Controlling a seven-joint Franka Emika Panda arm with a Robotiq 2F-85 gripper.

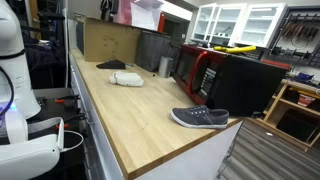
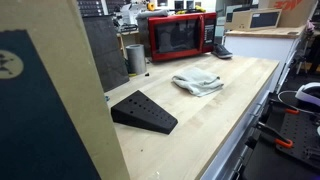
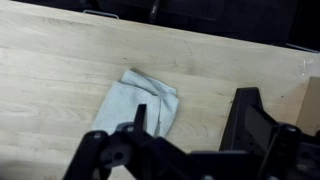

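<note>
In the wrist view my gripper (image 3: 190, 125) fills the bottom edge, open and empty, above a light wooden counter (image 3: 60, 70). Its left fingertip sits over the edge of a crumpled grey cloth (image 3: 140, 100) that lies flat on the wood. A black angular shape (image 3: 250, 110) stands to the right; I cannot tell whether it is my other finger or the black wedge block. In both exterior views the cloth (image 1: 126, 78) (image 2: 197, 83) lies next to that wedge block (image 1: 112, 65) (image 2: 143, 112). The gripper shows near the top edge of the first exterior view, but not in the second.
A red microwave (image 1: 195, 68) (image 2: 180, 37) stands at the counter's back, with a metal cup (image 1: 164, 67) (image 2: 135, 58) beside it. A grey shoe (image 1: 200, 118) (image 2: 222, 50) lies near one end of the counter. A cardboard box (image 1: 105, 40) stands at the other end.
</note>
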